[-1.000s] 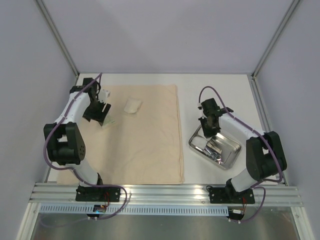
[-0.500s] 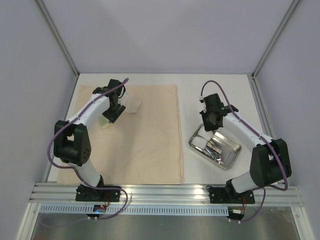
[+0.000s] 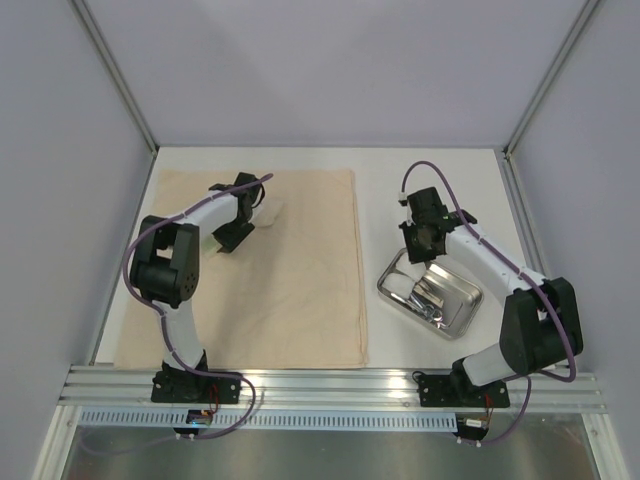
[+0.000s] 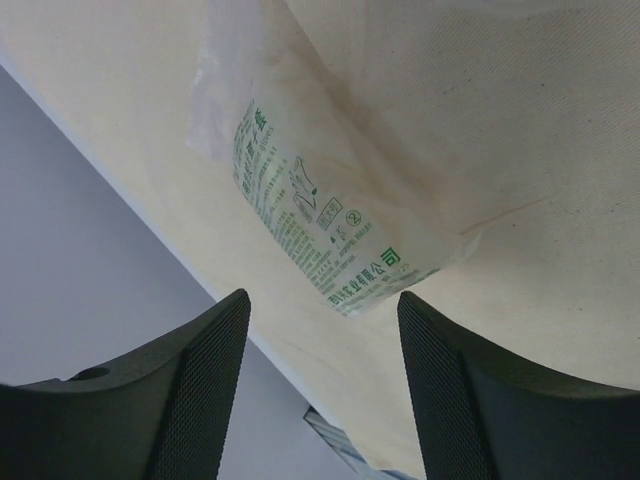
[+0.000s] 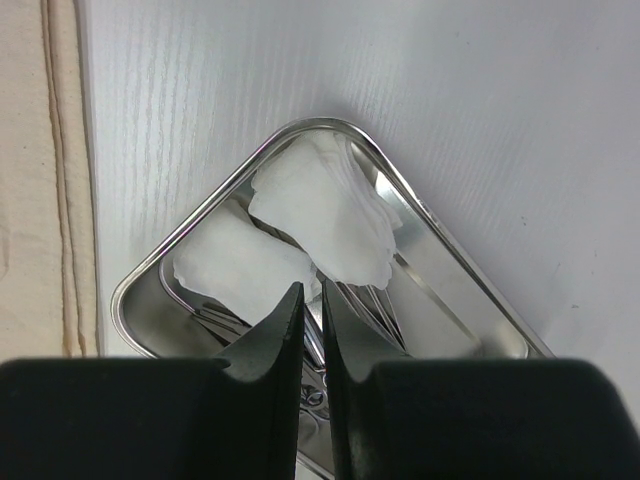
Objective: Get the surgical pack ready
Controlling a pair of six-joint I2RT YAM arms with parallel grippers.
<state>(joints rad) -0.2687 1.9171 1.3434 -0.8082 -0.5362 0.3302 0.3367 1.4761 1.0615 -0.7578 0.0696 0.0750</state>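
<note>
White table (image 3: pixel 430 190) stands between grey walls. Left gripper (image 4: pixel 320 300) has its jaws spread wide and holds nothing; it hangs over a clear packet (image 4: pixel 310 220) with green print. This packet lies flat on the beige cloth (image 3: pixel 290 290), in the far left part of it. The cloth is spread out on the left half of the table. Right gripper (image 5: pixel 311 295) has its jaws slightly apart, only a thin slit between them, and nothing is pinched. It hovers above the steel tray (image 5: pixel 450 300), which sits on the bare table just right of the cloth. Two white gauze (image 5: pixel 320 215) squares lie in the tray, upon metal tools (image 3: pixel 430 297)
</note>
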